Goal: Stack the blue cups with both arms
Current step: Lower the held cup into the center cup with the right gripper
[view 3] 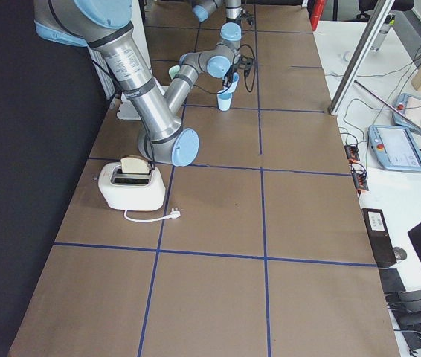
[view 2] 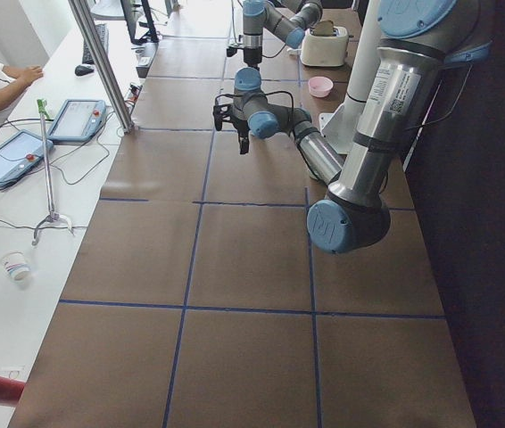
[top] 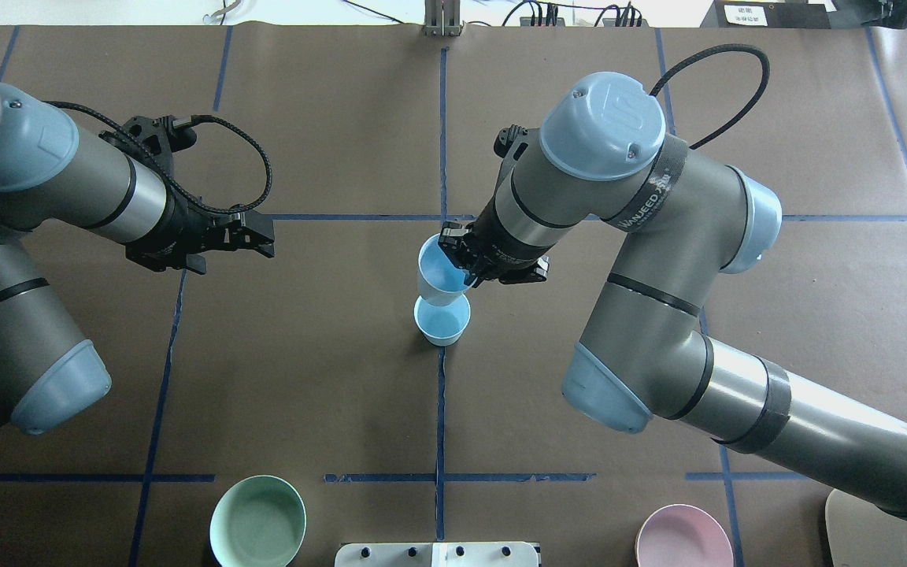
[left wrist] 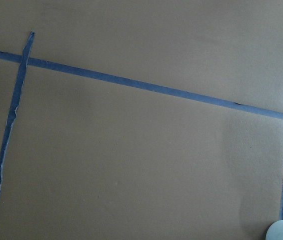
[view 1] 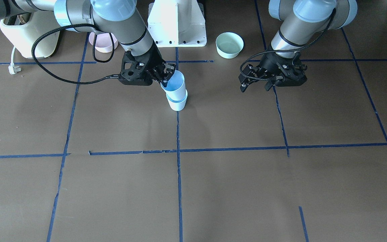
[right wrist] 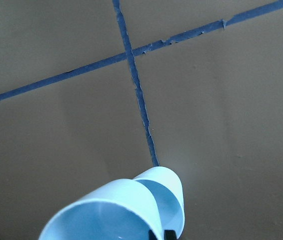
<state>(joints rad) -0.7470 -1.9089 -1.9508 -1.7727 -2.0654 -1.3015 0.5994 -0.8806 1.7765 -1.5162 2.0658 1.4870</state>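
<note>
My right gripper [view 1: 166,79] is shut on the rim of a pale blue cup [view 1: 174,85] and holds it tilted. The second blue cup [view 1: 177,102] stands upright on the table right below it. The held cup's base sits at the lower cup's mouth; I cannot tell if they touch. From overhead, the held cup [top: 439,272] partly overlaps the standing cup [top: 442,321], beside my right gripper [top: 461,272]. The right wrist view shows both rims [right wrist: 131,210]. My left gripper [view 1: 255,85] is open and empty, hovering well to the side [top: 264,240].
A mint-green bowl [view 1: 229,44] and a pink bowl [view 1: 103,45] stand near the white pedestal base [view 1: 177,23]. A cream toaster [view 1: 29,33] with its loose plug [view 1: 13,69] stands at the right arm's side. Blue tape lines cross the brown table.
</note>
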